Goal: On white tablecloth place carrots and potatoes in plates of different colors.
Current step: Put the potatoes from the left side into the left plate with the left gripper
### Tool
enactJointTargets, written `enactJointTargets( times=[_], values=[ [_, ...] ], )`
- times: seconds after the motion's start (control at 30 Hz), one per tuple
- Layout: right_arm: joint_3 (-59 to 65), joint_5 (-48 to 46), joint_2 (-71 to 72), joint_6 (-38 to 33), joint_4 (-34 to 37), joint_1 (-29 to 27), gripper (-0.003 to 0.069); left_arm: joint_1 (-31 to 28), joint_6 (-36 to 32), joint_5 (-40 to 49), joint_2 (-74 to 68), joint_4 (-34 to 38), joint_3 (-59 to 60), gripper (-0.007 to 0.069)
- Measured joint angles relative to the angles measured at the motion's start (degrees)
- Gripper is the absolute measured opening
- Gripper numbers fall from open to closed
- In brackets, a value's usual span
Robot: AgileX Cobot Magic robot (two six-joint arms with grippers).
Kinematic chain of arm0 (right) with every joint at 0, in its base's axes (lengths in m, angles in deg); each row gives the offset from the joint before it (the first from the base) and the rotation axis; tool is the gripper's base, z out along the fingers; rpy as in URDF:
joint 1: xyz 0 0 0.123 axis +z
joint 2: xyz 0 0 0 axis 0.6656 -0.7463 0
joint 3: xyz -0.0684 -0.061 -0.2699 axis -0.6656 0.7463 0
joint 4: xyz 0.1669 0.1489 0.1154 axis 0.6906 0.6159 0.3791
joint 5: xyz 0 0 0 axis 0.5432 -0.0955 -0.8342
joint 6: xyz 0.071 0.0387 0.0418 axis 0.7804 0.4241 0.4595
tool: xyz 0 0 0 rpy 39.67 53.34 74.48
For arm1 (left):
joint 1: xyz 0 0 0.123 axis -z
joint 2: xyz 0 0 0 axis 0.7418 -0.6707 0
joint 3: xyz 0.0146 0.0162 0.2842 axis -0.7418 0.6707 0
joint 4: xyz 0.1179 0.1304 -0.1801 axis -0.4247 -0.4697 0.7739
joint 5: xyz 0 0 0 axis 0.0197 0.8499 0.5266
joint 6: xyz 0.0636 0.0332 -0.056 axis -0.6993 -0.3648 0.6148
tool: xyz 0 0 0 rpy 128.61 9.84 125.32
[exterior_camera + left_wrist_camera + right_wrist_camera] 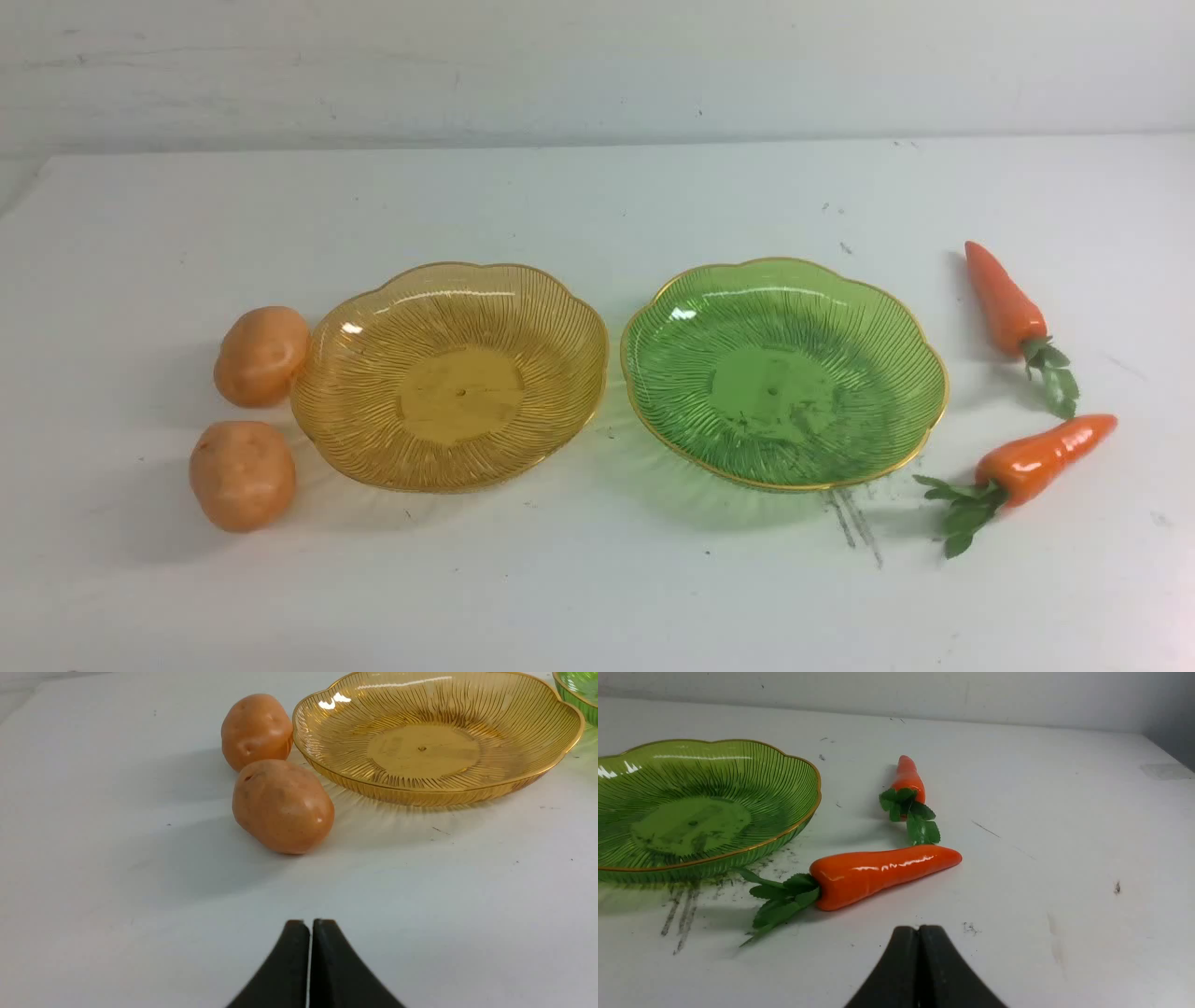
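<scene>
Now: left claw, right claw closed, empty. Potatoes seen ahead of left claw; near carrot laid crosswise before right claw.

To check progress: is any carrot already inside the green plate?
No, both carrots lie on the cloth beside the empty green plate.

Open white tablecloth runs all along the near side, with more at the far side. On the left, the far potato crowds the amber plate and the near potato sits just beside it. Only a slim gap separates it from the green plate. On the right, the far carrot and near carrot lie apart, the near one's leaves close to the green rim.
</scene>
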Motion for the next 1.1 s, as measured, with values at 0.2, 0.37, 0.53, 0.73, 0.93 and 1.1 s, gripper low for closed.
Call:
enactJointTargets(
  times=[0.2, 0.37, 0.53, 0.73, 0.93, 1.1],
  values=[
    [0.00, 0.00, 0.00, 0.00, 0.00, 0.00, -0.0010, 0.00, 0.00, 0.00, 0.00, 0.00, 0.00, -0.0004],
    [0.00, 0.00, 0.00, 0.00, 0.00, 0.00, -0.0010, 0.00, 0.00, 0.00, 0.00, 0.00, 0.00, -0.0004],
    [0.00, 0.00, 0.00, 0.00, 0.00, 0.00, -0.0010, 0.00, 0.00, 0.00, 0.00, 0.00, 0.00, -0.0004],
    [0.00, 0.00, 0.00, 0.00, 0.00, 0.00, -0.0010, 0.00, 0.00, 0.00, 0.00, 0.00, 0.00, -0.0004],
    [0.00, 0.00, 0.00, 0.00, 0.00, 0.00, -0.0010, 0.00, 1.05, -1.97, 0.00, 2.36, 0.07, -0.0004],
    [0.00, 0.00, 0.00, 0.00, 0.00, 0.00, -0.0010, 0.00, 8.33, -9.77, 0.00, 14.95, 0.09, -0.0004]
  ],
)
